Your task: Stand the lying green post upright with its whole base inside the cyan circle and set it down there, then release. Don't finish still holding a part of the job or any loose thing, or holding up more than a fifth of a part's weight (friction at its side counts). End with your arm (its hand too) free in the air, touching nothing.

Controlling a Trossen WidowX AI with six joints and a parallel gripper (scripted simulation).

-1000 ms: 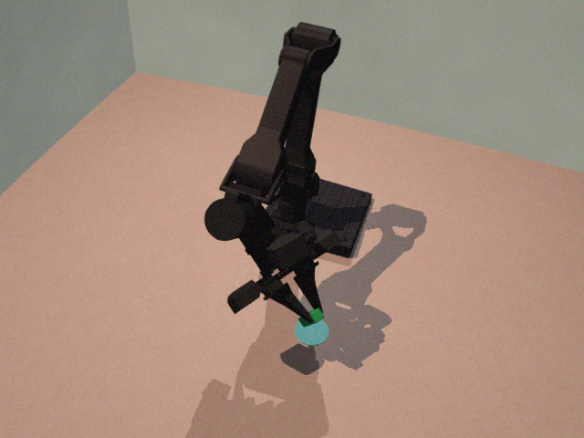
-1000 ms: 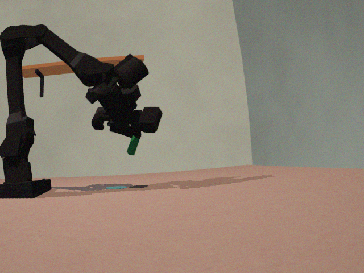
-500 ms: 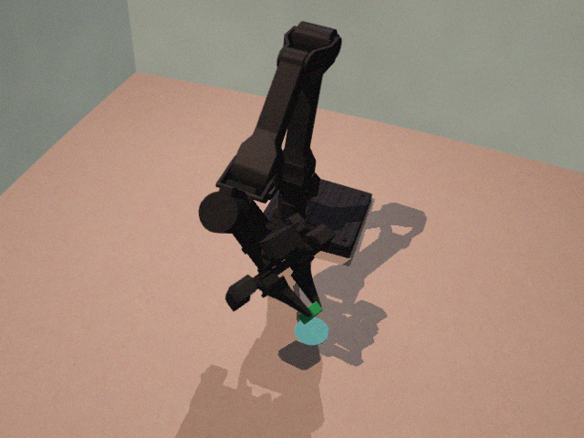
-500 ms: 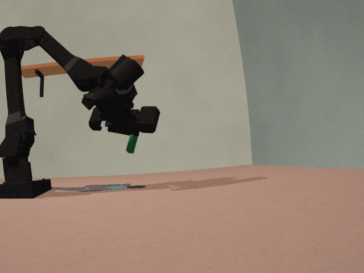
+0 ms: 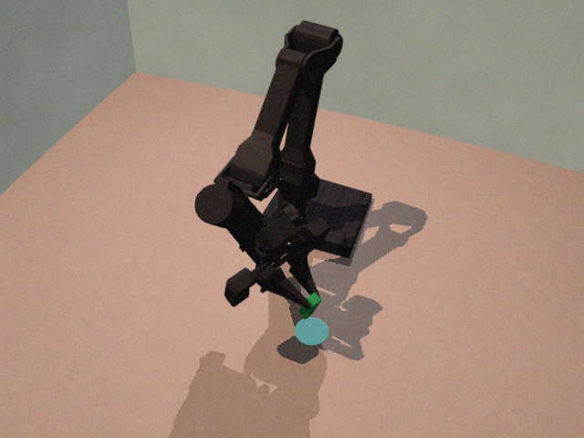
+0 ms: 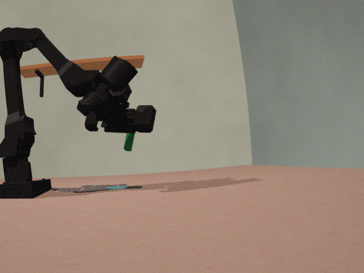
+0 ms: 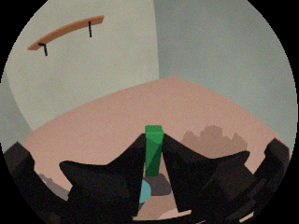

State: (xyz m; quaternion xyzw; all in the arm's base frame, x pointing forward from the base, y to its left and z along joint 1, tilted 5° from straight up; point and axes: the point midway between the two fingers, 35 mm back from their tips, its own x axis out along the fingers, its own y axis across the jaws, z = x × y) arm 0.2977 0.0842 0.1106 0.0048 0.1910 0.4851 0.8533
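Observation:
My gripper (image 5: 307, 304) is shut on the green post (image 5: 310, 305). In the exterior view the post (image 6: 129, 141) hangs nearly upright, slightly tilted, from the fingers (image 6: 129, 132), well above the floor. The cyan circle (image 5: 311, 330) lies flat on the floor just in front of the gripper tips; it shows as a thin cyan strip in the exterior view (image 6: 116, 187), below and a little left of the post. In the wrist view the post (image 7: 152, 152) stands between the two dark fingers, with a bit of the circle (image 7: 145, 190) below it.
The arm's black base plate (image 5: 325, 216) stands behind the circle. An orange wall shelf (image 6: 82, 65) on a dark bracket hangs on the back wall. Dark shadows of the arm fall across the floor around the circle.

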